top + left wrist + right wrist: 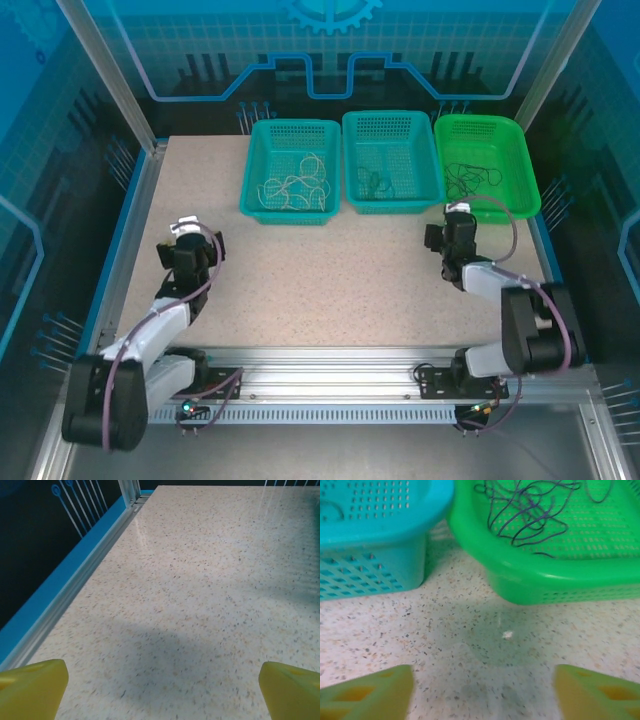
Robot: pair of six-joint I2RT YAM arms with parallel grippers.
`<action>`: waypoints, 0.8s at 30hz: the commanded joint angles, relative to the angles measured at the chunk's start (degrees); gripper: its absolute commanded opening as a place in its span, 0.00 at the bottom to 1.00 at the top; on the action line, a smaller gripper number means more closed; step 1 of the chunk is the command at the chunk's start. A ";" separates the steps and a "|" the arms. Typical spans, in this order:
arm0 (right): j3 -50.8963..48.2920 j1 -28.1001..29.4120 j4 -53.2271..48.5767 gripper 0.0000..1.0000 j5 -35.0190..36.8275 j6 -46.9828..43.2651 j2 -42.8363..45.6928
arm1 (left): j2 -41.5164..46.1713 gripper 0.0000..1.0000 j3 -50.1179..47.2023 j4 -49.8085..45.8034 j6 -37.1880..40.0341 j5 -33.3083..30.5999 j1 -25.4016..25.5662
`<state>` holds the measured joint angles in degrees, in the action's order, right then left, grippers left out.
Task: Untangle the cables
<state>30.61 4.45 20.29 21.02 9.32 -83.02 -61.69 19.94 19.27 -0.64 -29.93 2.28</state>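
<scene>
**Inspector:** Begin with the table [330, 280] and work down.

**Assessor:** Three baskets stand in a row along its far side. The left teal basket [250, 172] holds the pale beige cables [295, 187]. The middle teal basket [395, 207] holds the dark green cables [375, 183]. The green basket [524, 160] holds the purplish-black cables [527, 510] in a loose, curly heap.

**Inspector:** And the arms?

**Assessor:** The right gripper [484, 692] sits low over the tabletop, just short of the green basket's near wall. Its fingers are spread wide with nothing between them. The left gripper [162, 692] hangs over the table's left side, well apart from every basket, fully spread and likewise empty.

**Inspector:** The governing relation?

**Assessor:** The purplish-black cables lie ahead of the right fingers and slightly to their right, beyond the basket wall. They show no single long axis; the loops sprawl mostly across the basket's width. The right arm is plainly the nearer. In the assessor's judgement, any reach for them must first rise over the rim. With each colour in its own basket, the work looks largely done.
</scene>
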 commanded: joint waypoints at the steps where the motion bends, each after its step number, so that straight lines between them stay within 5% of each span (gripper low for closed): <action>1: -0.89 1.40 13.39 0.94 -3.00 -6.57 -1.78 | -6.57 0.99 -1.16 18.27 2.07 9.69 -1.27; 5: -8.46 -0.13 29.65 1.00 -9.07 -7.66 -4.00 | -14.56 0.99 4.71 15.33 3.49 13.72 -1.61; 14: -6.89 0.88 24.96 1.00 -8.86 -8.37 -3.15 | -19.28 0.99 7.47 13.47 4.85 16.21 -1.32; 18: -6.68 0.25 24.31 1.00 -10.37 -8.16 -3.02 | -15.08 0.99 -3.46 31.59 -1.03 26.64 -3.00; 22: -6.70 0.30 24.31 1.00 -10.37 -8.19 -3.02 | -27.94 0.99 -0.03 39.31 -0.40 24.00 -2.74; 24: -6.66 0.28 24.27 1.00 -10.33 -8.23 -3.00 | -25.33 0.99 3.43 27.23 -0.35 23.37 -1.93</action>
<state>23.59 4.60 42.54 11.38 1.85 -85.67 -87.44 20.01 47.66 -0.01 -8.38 0.36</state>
